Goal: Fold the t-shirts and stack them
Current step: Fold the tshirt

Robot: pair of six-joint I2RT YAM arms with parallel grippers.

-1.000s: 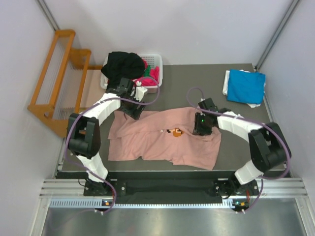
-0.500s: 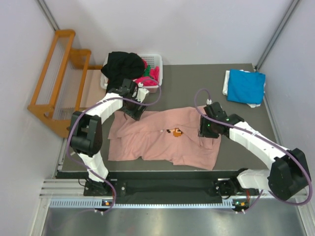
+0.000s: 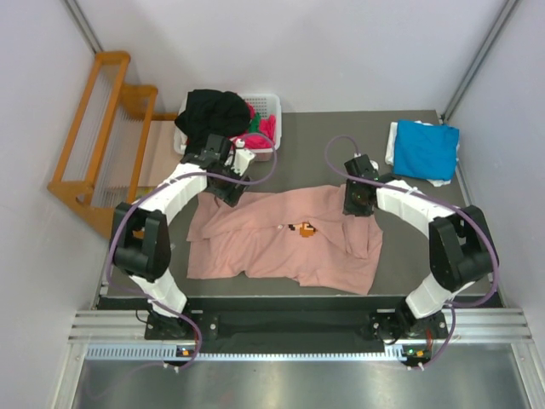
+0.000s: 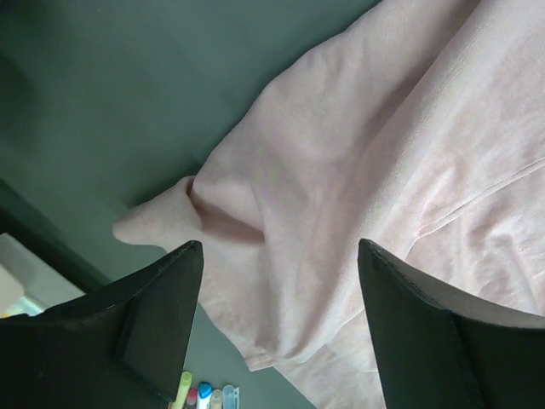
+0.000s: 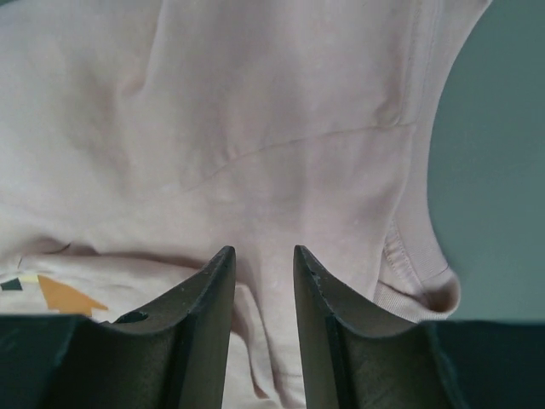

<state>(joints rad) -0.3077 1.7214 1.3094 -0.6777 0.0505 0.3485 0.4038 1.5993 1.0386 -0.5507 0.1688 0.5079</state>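
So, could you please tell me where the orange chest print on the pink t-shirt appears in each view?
Top external: the orange print lies mid-table, at the shirt's centre.
Left wrist: not in it.
Right wrist: low at the left edge.
Shared landmark: the pink t-shirt, in all three views.

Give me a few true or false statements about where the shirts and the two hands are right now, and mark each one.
1. The pink t-shirt lies spread out on the table. True.
2. The blue t-shirt sits inside the white basket. False: it lies folded at the table's far right corner, away from the basket.
3. The left hand is shut. False: its jaws stand wide apart above the pink t-shirt's edge.
4. A black shirt is draped over the white basket. True.
5. The right hand is at the far right part of the pink t-shirt. True.
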